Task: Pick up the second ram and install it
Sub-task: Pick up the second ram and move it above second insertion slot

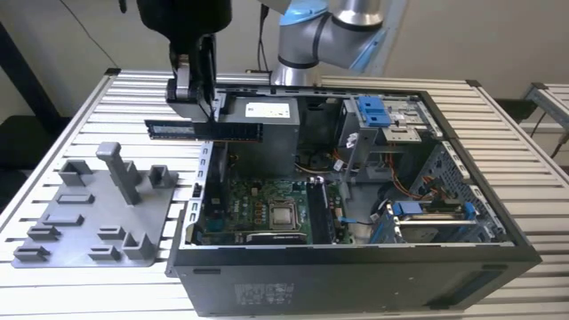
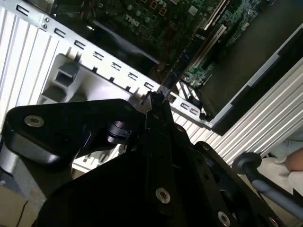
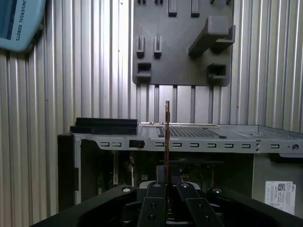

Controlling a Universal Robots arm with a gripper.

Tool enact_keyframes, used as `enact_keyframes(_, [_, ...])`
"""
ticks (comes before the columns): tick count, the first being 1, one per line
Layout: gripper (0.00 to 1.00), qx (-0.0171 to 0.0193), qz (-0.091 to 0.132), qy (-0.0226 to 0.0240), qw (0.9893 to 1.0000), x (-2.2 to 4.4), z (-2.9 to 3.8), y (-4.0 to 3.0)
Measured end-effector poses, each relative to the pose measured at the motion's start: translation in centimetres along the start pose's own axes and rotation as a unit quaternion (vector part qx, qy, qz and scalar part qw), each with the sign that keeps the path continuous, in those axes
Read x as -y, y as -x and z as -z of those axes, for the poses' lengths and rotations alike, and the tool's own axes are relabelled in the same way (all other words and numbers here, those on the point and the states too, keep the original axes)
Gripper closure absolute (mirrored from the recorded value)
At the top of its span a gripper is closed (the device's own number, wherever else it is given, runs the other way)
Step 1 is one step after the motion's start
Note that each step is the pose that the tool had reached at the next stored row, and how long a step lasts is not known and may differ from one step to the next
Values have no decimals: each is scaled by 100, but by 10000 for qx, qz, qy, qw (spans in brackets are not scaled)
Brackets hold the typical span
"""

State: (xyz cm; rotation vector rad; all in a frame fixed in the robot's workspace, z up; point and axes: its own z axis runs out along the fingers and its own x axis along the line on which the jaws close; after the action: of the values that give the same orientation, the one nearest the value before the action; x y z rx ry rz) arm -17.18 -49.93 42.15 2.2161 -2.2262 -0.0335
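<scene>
My gripper (image 1: 194, 110) hangs in the air above the back left corner of the open computer case (image 1: 356, 283), shut on the second ram (image 1: 204, 130). The ram is a long dark stick held level, lengthwise across the exterior view, well above the motherboard (image 1: 266, 210). In the first wrist view the ram (image 3: 167, 137) is a thin strip edge-on, rising from between my fingers (image 3: 156, 201). The second wrist view has the ram (image 2: 176, 71) reaching out over the case wall toward the board.
A grey fixture plate (image 1: 98, 213) with upright blocks lies on the slatted table (image 1: 71, 120) at the exterior view's left of the case. Inside the case are a power supply (image 1: 266, 110), blue drive brackets (image 1: 374, 110) and cables. The arm's base (image 1: 307, 47) stands behind the case.
</scene>
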Motion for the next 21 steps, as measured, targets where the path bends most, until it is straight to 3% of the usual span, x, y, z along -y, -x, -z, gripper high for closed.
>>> enact_keyframes(21, [86, -1, 0, 11, 10000, 471, 8, 2])
